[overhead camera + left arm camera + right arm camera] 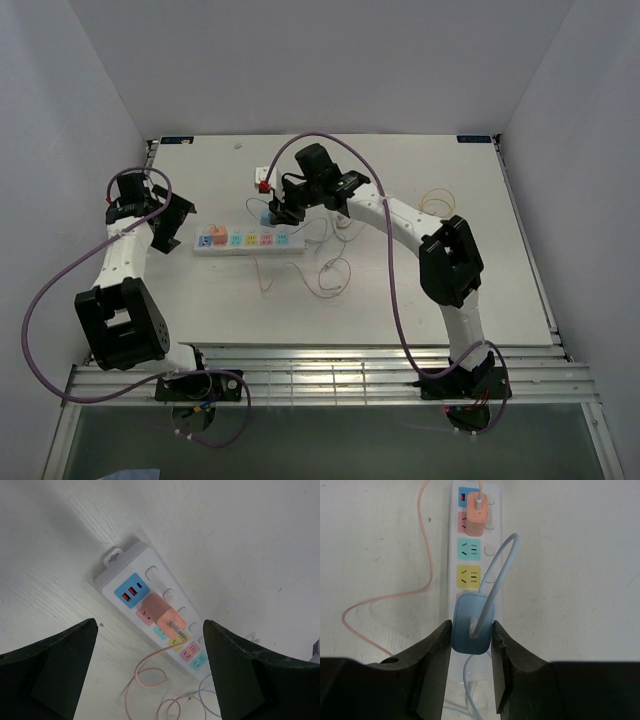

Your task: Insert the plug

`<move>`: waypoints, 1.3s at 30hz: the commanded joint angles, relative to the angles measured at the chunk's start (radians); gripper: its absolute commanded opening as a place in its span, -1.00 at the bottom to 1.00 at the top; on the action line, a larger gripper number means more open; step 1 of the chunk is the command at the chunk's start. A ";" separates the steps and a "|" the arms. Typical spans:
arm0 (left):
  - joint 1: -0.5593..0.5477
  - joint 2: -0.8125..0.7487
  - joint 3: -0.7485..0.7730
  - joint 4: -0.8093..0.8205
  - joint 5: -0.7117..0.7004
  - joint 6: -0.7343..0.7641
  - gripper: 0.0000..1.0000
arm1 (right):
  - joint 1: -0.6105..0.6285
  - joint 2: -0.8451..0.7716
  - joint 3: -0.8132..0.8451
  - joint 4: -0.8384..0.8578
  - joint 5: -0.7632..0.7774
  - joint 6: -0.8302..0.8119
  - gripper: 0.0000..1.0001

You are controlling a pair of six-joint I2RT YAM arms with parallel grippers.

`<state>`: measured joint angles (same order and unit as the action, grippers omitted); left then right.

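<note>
R gripper [472, 630] clamps blue plug [470, 611] over power strip [493, 540].
At 12 o'clock, orange plug [476, 517] seated; L gripper [150, 626] fingers apart.

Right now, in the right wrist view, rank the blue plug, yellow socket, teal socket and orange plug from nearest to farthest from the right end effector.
1. Blue plug: gripped in the right end effector.
2. Yellow socket: just beyond it on the power strip.
3. Teal socket: next along.
4. Orange plug: farthest, near the strip's far end.
</note>
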<state>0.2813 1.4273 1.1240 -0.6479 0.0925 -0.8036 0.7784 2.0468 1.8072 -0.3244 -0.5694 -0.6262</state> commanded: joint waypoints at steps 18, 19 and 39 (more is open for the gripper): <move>0.001 0.193 -0.098 0.229 0.133 -0.009 0.96 | 0.074 0.295 0.335 -0.071 0.034 -0.132 -0.85; -0.001 0.199 -0.096 0.232 0.138 -0.011 0.96 | 0.073 0.303 0.345 -0.082 0.032 -0.133 -0.85; -0.002 0.251 -0.099 0.272 0.177 0.004 0.96 | 0.093 0.349 0.345 -0.021 0.055 -0.113 -0.85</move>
<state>0.2798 1.6791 1.0229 -0.4011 0.2447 -0.8093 0.8623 2.3791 2.1044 -0.3874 -0.5251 -0.7399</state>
